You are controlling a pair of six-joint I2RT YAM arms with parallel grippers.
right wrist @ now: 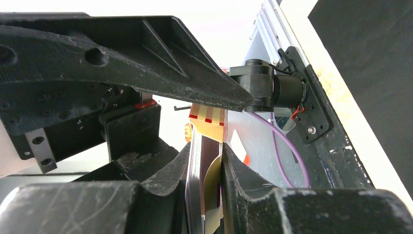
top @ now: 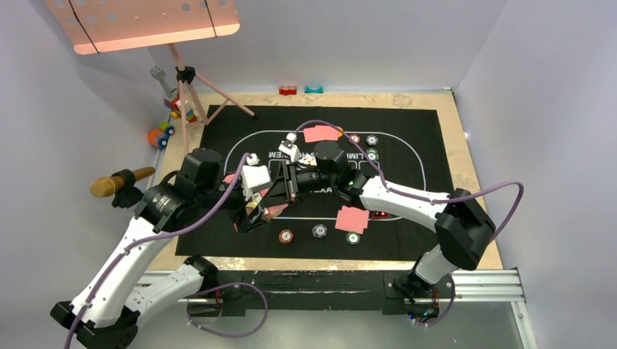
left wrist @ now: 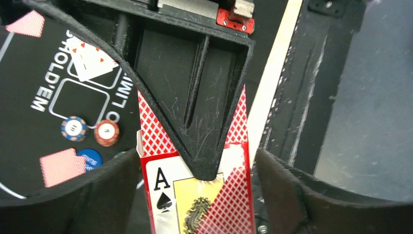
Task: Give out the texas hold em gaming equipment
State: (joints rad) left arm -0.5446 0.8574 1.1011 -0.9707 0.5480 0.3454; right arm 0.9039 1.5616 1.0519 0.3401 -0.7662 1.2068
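My left gripper (top: 251, 213) is shut on an ace-of-spades card box (left wrist: 195, 200), one finger on each side of it. Red-backed playing cards (left wrist: 153, 129) stick out of the box top. My right gripper (top: 291, 182) is shut on that stack of cards (right wrist: 195, 170), with a yellowish box flap (right wrist: 213, 183) against one finger. On the black mat (top: 407, 123) lie red-backed cards (top: 321, 133) (top: 352, 219). Three chips, red (top: 286, 235), grey (top: 319, 231) and green (top: 353, 238), sit near the front; more chips (top: 372, 139) sit at the back. A blue button (left wrist: 89, 158) shows in the left wrist view.
A pink music stand (top: 145, 22) on a tripod (top: 188, 76) overhangs the back left. Colourful toy pieces (top: 161, 134) and a wooden handle (top: 120, 182) lie left of the mat. Small red (top: 288, 90) and teal (top: 313, 89) blocks sit at the back wall.
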